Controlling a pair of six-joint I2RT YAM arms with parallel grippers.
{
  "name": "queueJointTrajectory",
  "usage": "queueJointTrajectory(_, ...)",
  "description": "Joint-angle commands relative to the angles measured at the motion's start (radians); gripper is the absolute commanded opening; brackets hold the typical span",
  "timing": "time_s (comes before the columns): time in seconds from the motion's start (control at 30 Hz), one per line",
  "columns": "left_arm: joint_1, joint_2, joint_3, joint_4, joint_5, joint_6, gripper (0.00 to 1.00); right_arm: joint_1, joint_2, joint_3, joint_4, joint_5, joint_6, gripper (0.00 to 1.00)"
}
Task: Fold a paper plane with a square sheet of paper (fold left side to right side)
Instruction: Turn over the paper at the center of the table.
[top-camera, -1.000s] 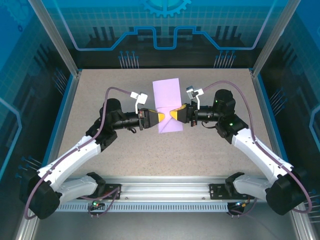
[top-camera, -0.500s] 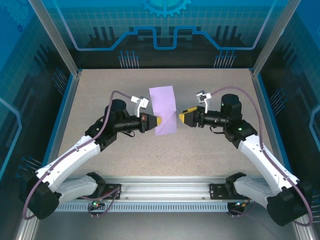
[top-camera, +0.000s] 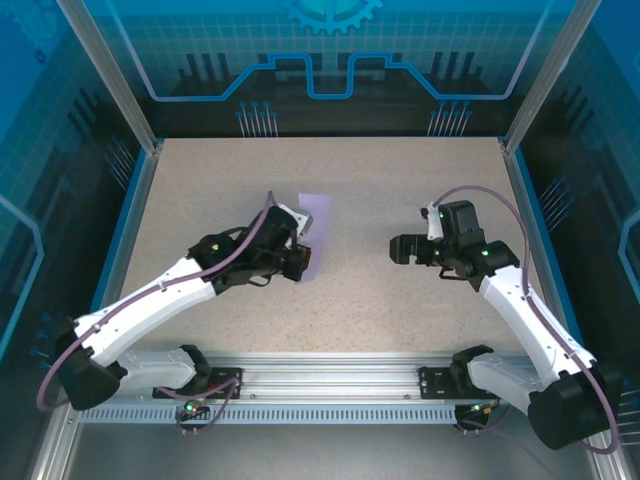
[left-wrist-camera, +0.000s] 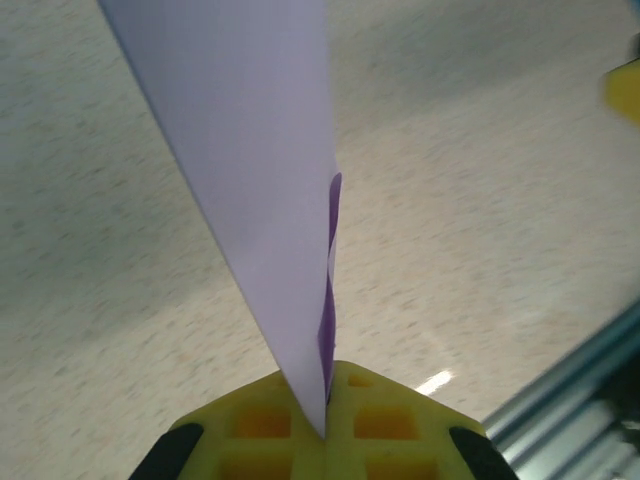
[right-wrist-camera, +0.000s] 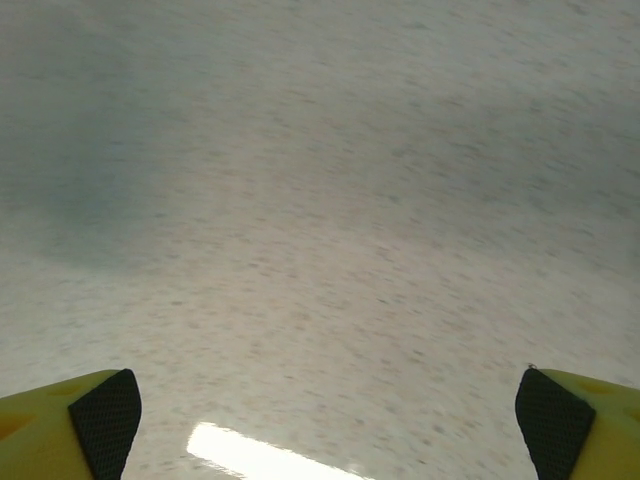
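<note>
My left claw (left-wrist-camera: 325, 432) pinches the folded lavender paper sheet (left-wrist-camera: 250, 180); my right claw (right-wrist-camera: 325, 420) gapes wide over the table (right-wrist-camera: 320, 200).

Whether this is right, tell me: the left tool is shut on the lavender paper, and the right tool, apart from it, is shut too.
Not quite. The right tool is open, its jaws spread wide in the right wrist view. The left tool is shut on the lavender paper, and the right stands apart from it.

Bright, even light; a glare streak on the blurred table (right-wrist-camera: 300, 250).
</note>
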Motion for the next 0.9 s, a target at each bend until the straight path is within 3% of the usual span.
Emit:
queueJointTrajectory(0.0, -0.054, 0.076, 0.088, -0.282, -0.269, -0.093, 0.0, -0.019, 0.011, -0.028, -0.092, 0.13, 0.026, 1.0)
queueJointTrajectory(0.17, -0.159, 0.266, 0.24, -0.53, -0.412, -0.273, 0.0, -0.023, 0.024, -0.058, -0.08, 0.151, 0.036, 1.0)
queueJointTrajectory(0.33, -0.208, 0.456, 0.366, -0.728, -0.452, -0.399, 0.0, -0.023, 0.043, -0.049, -0.097, 0.145, 0.027, 1.0)
queueJointTrajectory(0.53, -0.207, 0.589, 0.414, -0.781, -0.408, -0.415, 0.0, -0.024, 0.007, -0.075, -0.099, 0.16, 0.027, 1.0)
queueJointTrajectory(0.87, -0.143, 0.785, 0.504, -0.731, -0.231, -0.319, 0.0, -0.028, -0.051, -0.113, -0.094, 0.146, 0.023, 1.0)
